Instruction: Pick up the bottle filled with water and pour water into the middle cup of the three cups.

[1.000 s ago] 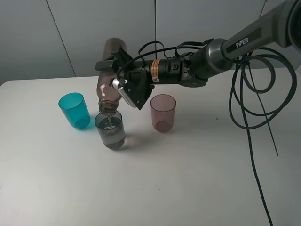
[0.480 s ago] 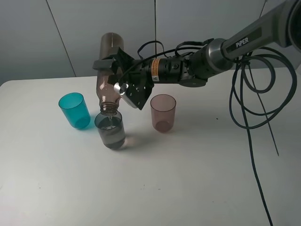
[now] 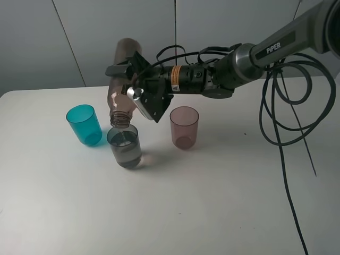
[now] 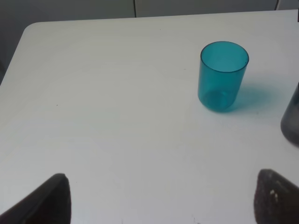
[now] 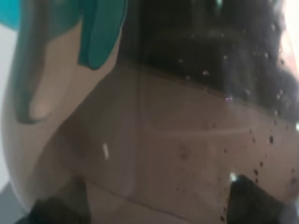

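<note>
Smoky bottle (image 3: 126, 54) clamped in my right claw (image 3: 133, 87), neck over the middle cup (image 3: 124, 147); left claw (image 4: 159, 199) gapes; right wrist view blurred.

The only word I can read is "PiPER", in white letters on the grey link of the right arm (image 3: 280, 41), toward 2 o'clock in the high view. The orange-and-white sticker (image 3: 175, 73) near its wrist is too small to read.

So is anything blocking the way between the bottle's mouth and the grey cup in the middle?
Nothing visible. The bottle has its mouth just above the open middle cup; the teal cup and pink cup stand aside.
</note>
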Robot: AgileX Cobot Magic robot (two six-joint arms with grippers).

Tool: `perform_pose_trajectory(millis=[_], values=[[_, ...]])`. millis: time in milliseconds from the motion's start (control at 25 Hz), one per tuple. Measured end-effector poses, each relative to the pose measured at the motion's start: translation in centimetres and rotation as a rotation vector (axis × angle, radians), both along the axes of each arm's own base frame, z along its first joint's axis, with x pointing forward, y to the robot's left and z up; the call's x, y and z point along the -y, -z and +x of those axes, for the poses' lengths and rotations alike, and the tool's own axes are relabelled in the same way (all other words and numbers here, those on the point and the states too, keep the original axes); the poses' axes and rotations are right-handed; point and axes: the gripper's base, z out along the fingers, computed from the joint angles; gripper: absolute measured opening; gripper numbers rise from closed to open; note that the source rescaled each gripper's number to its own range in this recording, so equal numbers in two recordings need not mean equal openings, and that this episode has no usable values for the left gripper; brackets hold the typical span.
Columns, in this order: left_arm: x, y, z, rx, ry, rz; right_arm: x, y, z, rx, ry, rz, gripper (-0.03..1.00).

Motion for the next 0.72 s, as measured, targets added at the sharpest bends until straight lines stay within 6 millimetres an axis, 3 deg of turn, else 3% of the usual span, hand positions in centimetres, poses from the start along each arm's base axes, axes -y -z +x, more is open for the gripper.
perform_pose_trajectory(millis=[440, 600, 720], values=[[0.0, 0.0, 0.0, 0.000, -0.001, -0.002, 0.0, -0.2, 0.0, -0.775, 0.157, 0.248, 0.00], [0.0, 0.0, 0.0, 0.000, -0.001, -0.002, 0.9, -2.3, 0.6, -0.989, 0.209, 0.364, 0.00], [0.0, 0.0, 0.0, 0.000, -0.001, -0.002, 2.9, -4.0, 1.8, -1.161, 0.265, 0.482, 0.00]])
